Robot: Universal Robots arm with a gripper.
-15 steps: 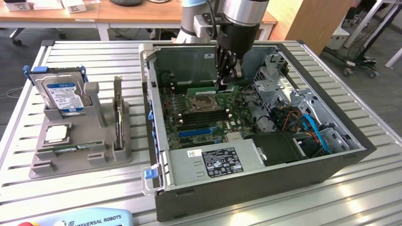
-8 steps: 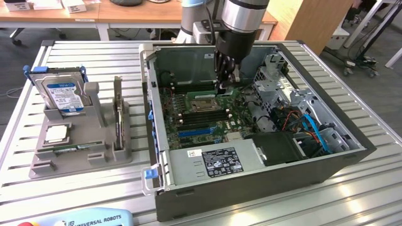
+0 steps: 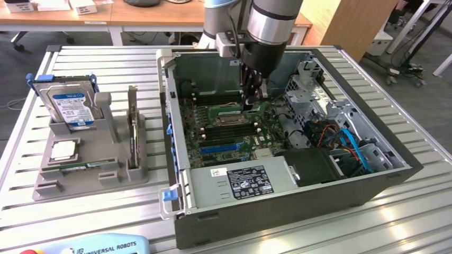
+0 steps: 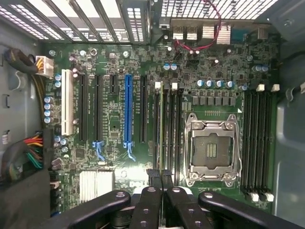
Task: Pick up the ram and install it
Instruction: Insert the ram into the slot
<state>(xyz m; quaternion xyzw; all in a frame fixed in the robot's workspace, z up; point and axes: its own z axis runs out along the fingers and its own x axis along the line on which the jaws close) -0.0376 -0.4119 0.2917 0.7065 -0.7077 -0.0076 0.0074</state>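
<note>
The claw (image 3: pixel 252 105) reaches down into the open case (image 3: pixel 282 206), fingers together and clamped on the ram (image 3: pixel 263 108). It grips the thin stick edge-on so the ram lines up with a long slot beside the socket (image 4: pixel 211 150). Whether it is seated I cannot tell

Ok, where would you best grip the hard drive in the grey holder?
Probably its upper half, from above, jaws across the two flat faces: the hard drive stands on edge in the grey holder, lower part sunk in it.
</note>
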